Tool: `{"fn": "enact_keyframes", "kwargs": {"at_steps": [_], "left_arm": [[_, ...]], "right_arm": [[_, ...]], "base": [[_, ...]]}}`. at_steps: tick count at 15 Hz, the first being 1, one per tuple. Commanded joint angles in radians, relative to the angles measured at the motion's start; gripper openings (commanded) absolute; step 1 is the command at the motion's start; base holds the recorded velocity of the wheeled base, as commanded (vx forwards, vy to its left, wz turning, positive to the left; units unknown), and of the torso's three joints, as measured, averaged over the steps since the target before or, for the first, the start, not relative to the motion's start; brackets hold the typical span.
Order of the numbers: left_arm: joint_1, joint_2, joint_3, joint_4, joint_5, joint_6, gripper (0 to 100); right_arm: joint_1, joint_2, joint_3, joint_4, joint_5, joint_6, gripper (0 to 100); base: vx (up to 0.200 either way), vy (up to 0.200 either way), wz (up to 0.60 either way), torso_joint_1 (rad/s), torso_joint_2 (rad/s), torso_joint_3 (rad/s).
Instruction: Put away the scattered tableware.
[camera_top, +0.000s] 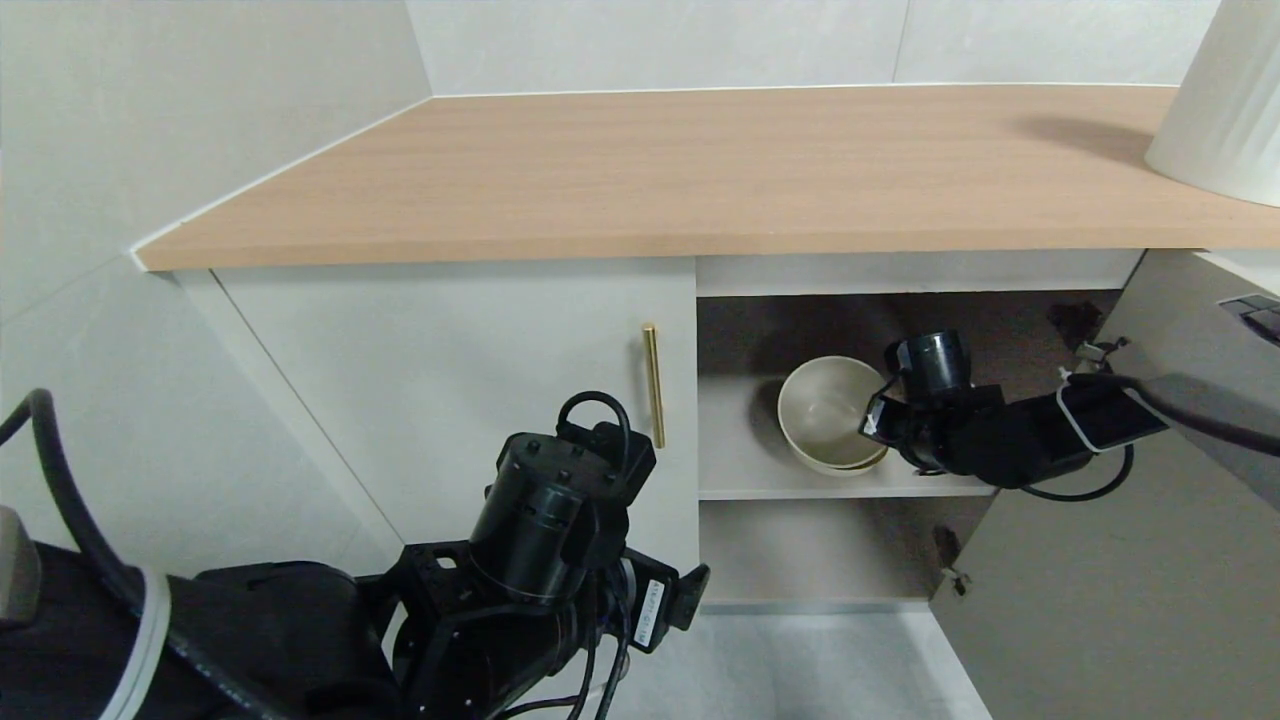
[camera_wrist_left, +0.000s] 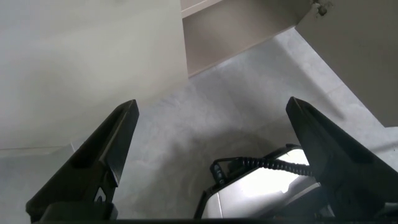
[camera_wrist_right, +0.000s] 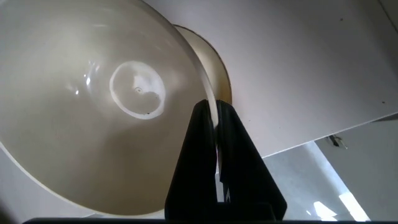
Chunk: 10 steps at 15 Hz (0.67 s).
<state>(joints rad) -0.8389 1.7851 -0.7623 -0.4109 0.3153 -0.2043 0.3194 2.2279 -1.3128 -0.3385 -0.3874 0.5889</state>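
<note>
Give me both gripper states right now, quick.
Left gripper: open, holding nothing.
Right gripper: shut on the rim of the bowl.

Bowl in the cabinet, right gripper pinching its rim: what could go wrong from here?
1. The bowl is tilted over a second bowl; released like this, it might slide or clatter rather than nest.
2. The right gripper is shut on its rim; retracting before opening could drag both off the shelf.

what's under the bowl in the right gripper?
A second bowl, nested beneath the held bowl on the cabinet shelf. Just its rim is visible; its inside is covered, so any contents are unknown.
</note>
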Motion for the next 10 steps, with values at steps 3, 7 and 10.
{"fn": "enact_keyframes", "kwargs": {"at_steps": [3,7,10], "left_arm": [[0.000,0.000,0.001,0.000,0.001,0.000,100],[0.000,0.000,0.001,0.000,0.001,0.000,100],[0.006,-0.006,-0.002,0.000,0.002,-0.012,100]], "right_arm": [[0.000,0.006,-0.002,0.000,-0.004,0.000,100],[0.003,-0.002,0.004,0.000,-0.002,0.002,100],[0.009,-0.051,0.047,0.004,0.010,-0.003,100]], "base": [[0.000,0.000,0.00,0.000,0.00,0.000],[0.000,0.000,0.00,0.000,0.00,0.000],[0.000,0.000,0.00,0.000,0.00,0.000]]}}
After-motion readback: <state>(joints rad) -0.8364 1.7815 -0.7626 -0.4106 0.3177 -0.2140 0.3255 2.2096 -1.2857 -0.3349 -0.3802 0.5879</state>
